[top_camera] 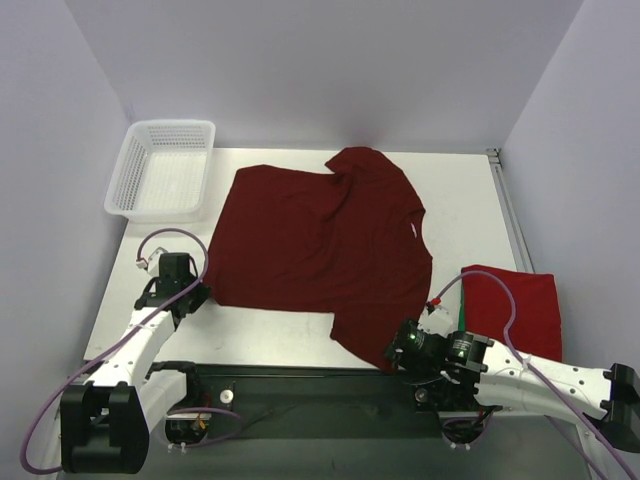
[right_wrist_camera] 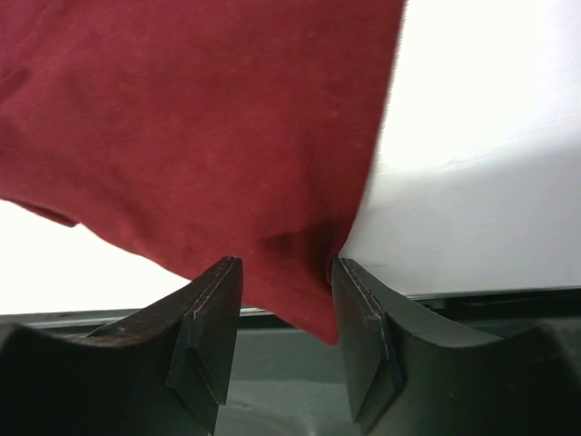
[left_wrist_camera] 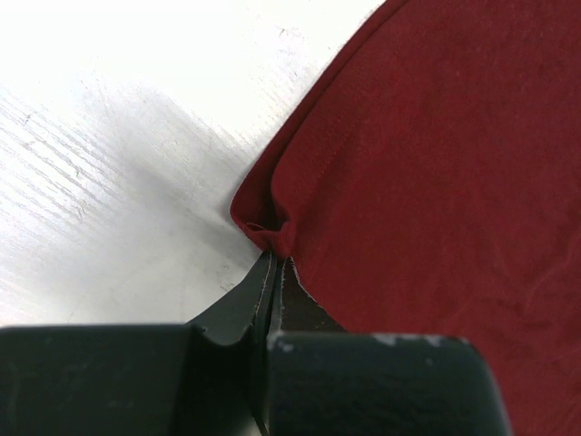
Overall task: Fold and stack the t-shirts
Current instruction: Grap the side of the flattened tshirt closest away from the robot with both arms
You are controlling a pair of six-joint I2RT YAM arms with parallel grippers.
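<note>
The dark maroon t-shirt [top_camera: 320,245] lies spread on the white table, partly rumpled at the top. My left gripper [top_camera: 196,297] is shut on its near-left corner, pinching a small bunch of cloth [left_wrist_camera: 270,232]. My right gripper [top_camera: 392,356] is open at the shirt's near-right corner [right_wrist_camera: 300,272], which hangs over the table's front edge between the fingers. The brighter red t-shirt [top_camera: 512,308] lies folded at the right. The green t-shirt shows only as an edge under the red one.
A white mesh basket [top_camera: 163,170] stands at the back left. The table's front edge and the dark base rail [top_camera: 300,385] run just below both grippers. A metal rail [top_camera: 510,205] borders the right side.
</note>
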